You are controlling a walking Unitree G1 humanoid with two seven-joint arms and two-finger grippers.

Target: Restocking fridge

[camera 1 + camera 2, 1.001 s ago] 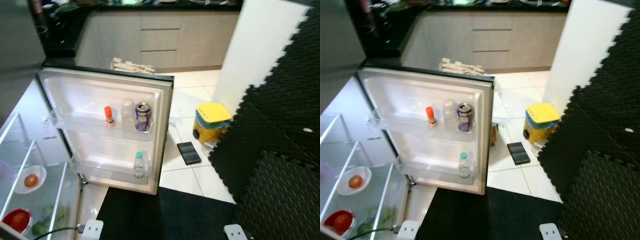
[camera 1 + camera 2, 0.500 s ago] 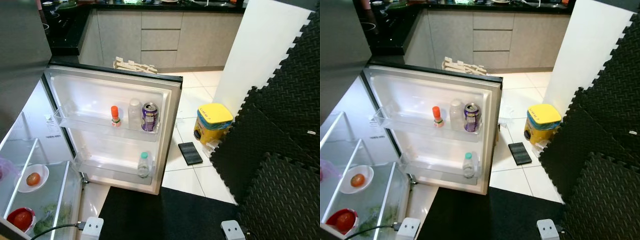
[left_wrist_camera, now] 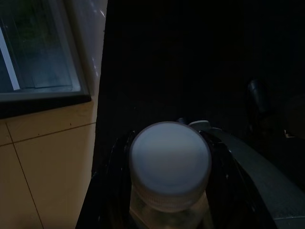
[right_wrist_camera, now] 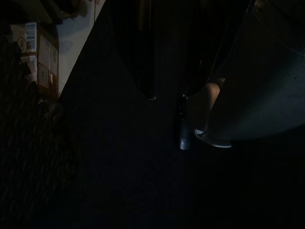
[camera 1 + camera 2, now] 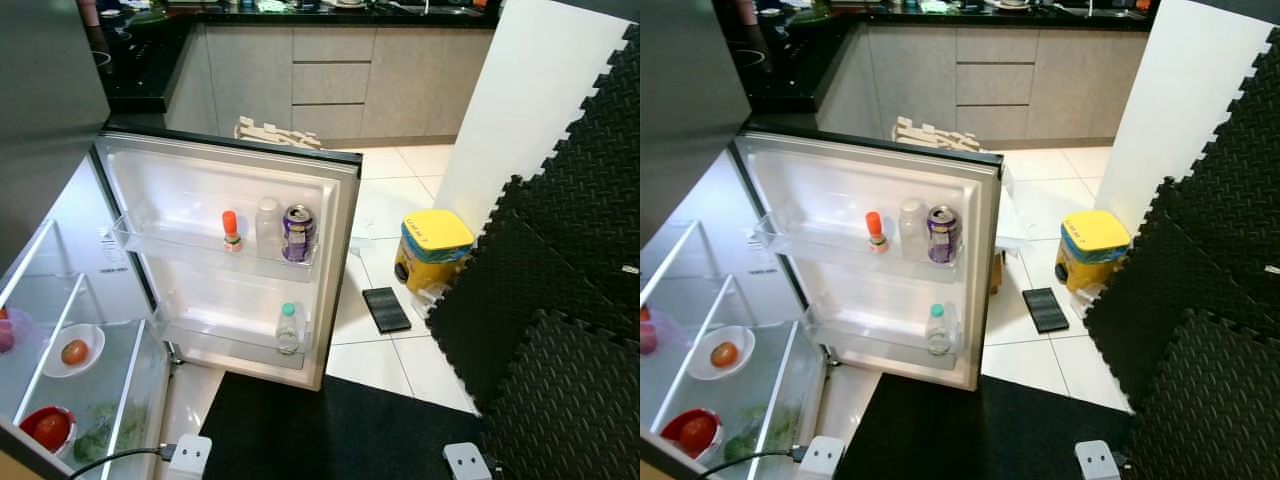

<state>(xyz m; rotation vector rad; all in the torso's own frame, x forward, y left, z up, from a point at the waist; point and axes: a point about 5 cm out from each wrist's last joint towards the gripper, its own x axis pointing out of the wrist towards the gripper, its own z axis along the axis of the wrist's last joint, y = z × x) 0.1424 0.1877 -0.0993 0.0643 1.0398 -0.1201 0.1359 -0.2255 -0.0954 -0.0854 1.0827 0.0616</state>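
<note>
bottle (image 3: pixel 170 176) clamped in left gripper (image 3: pixel 171 191) | right gripper: state unclear

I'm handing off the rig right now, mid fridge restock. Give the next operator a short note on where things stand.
Left gripper is shut on a white-capped bottle, held low over the black mat. Right arm hangs idle.
Fridge door stands open. Its upper shelf holds an orange-capped bottle, a clear bottle and a can; the lower shelf holds a small bottle.
Left: shelve the held bottle, probably on the roomier lower shelf, then close the door.
</note>
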